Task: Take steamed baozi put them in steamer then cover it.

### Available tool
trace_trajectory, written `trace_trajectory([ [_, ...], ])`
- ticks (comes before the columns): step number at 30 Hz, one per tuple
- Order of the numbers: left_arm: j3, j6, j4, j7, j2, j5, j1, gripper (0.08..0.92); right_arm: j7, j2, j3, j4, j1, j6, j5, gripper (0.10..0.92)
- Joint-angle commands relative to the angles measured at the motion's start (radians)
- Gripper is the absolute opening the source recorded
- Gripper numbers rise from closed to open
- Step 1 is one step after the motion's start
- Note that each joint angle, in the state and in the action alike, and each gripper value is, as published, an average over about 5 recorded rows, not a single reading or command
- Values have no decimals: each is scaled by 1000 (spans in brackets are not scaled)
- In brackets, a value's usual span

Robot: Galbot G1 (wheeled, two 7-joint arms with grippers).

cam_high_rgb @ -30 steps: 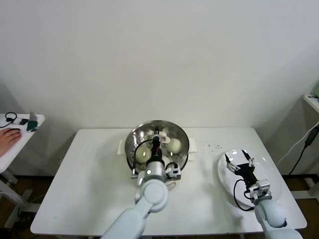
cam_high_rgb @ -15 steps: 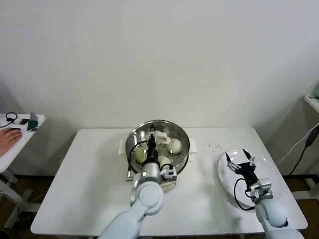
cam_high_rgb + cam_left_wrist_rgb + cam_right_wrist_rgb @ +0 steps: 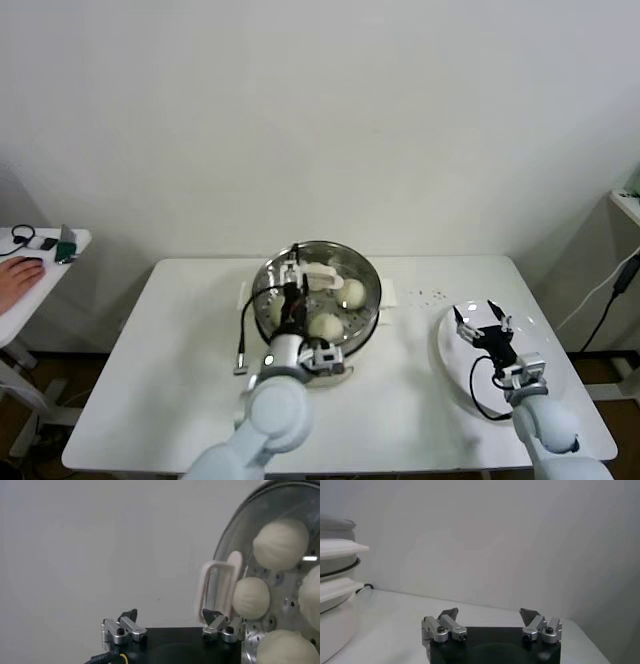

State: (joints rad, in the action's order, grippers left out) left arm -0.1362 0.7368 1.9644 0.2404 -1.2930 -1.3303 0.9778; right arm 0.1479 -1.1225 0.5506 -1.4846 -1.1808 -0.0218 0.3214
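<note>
The steamer (image 3: 366, 300) stands at the table's middle back, and the cover (image 3: 335, 262) lies on it. Its pale knob (image 3: 318, 272) shows close up in the left wrist view (image 3: 218, 586). Several steamed baozi (image 3: 350, 292) sit on the tray under the glass and also show in the left wrist view (image 3: 281, 542). My left gripper (image 3: 291, 275) is open and empty over the pot's left side, just left of the knob, with its right fingertip (image 3: 212, 616) beside it. My right gripper (image 3: 479, 319) is open and empty above the white plate (image 3: 548, 350).
The plate sits at the table's right edge. Small dark specks (image 3: 434, 294) lie between pot and plate. A side table (image 3: 40, 262) at far left holds small items and a person's hand. The steamer's white base (image 3: 332, 605) shows large at the left edge of the right wrist view.
My left gripper has moved left off the cover's knob, and the arm has swung left and back. The cover stays on the steamer. The right arm has hardly moved.
</note>
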Motion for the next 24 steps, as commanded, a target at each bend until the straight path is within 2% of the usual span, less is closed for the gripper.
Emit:
trace_trajectory([
  [1, 49, 46, 223, -74, 106, 193, 129, 821, -7, 3, -1, -10, -1, 51, 11, 823],
  [5, 153, -5, 253, -183, 159, 353, 207, 823, -3, 3, -4, -13, -1, 50, 4, 823],
  [9, 290, -107, 257, -341, 207, 645, 276, 823, 2, 5, -7, -28, -4, 44, 2, 823],
  [11, 374, -189, 259, -434, 214, 813, 317, 823, 6, 6, -10, -41, -8, 42, 2, 823],
  [14, 511, -305, 261, -518, 186, 1000, 384, 823, 10, 7, -15, -64, -16, 40, 4, 823],
  [18, 662, -443, 249, -529, 122, 1148, 489, 823, 17, 5, -21, -89, -27, 38, 2, 823],
  [24, 822, -635, 160, -471, 5, 1331, 613, 823, 23, -1, -25, -107, -41, 32, -2, 823],
])
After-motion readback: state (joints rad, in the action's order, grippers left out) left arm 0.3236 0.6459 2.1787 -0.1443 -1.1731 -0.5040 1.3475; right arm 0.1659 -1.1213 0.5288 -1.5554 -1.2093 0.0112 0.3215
